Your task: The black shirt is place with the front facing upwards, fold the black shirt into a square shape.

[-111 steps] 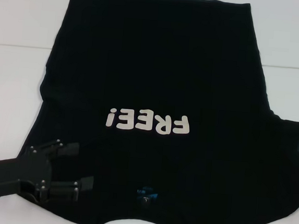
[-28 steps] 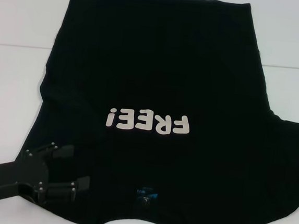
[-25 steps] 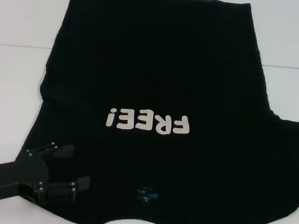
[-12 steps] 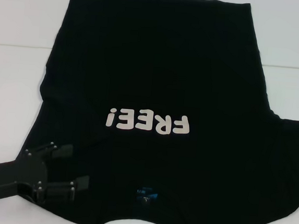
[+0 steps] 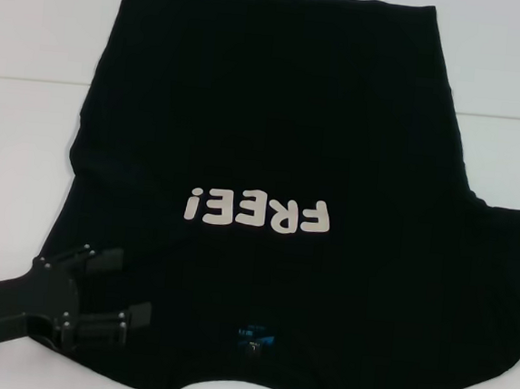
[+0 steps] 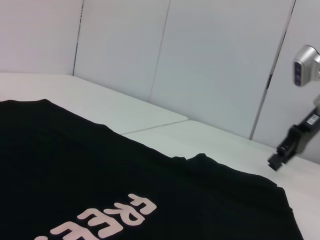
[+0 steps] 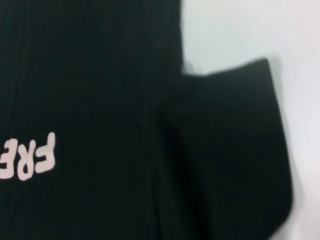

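The shirt [image 5: 269, 195] lies flat on the table [image 5: 28, 138], collar nearest the robot. The left gripper [image 5: 119, 291], fingers spread, sits over its near shoulder; a shallow pinch may catch only 1 layer, skewing the fold. The right gripper is out of the head view.

Smooth white flat surface [image 5: 28, 138], seam line across it; pale grey panelled wall [image 6: 215, 60] with vertical joints behind far edge.
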Robot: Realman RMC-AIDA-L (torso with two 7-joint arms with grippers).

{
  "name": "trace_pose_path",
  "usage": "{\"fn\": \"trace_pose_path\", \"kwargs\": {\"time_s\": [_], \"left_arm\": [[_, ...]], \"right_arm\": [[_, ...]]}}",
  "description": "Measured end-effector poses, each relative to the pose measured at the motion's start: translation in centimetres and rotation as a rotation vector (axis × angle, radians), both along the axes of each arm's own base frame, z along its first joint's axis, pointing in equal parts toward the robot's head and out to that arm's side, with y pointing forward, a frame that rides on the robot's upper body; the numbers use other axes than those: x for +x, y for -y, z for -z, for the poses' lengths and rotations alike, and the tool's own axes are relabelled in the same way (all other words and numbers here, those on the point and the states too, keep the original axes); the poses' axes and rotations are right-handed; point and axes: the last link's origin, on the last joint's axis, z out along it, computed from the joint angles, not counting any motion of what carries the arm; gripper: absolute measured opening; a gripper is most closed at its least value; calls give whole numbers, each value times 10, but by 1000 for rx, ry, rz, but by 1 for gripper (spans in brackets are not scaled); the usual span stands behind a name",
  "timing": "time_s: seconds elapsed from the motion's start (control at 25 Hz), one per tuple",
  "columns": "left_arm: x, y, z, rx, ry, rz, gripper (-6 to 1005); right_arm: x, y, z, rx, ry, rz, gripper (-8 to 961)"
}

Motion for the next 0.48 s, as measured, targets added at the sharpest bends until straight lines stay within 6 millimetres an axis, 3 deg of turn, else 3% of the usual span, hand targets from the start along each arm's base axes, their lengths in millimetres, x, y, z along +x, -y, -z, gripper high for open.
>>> {"fn": "trace_pose_path", "kwargs": {"time_s": [0.12,0.48], "left_arm": [[0,0,0,1,0,-1,950],[1,-1,1,1,2,2,950]], "right_arm": [[7,7,-3,17,-12,25,225],[9,8,1,18,-30,41,636]]}}
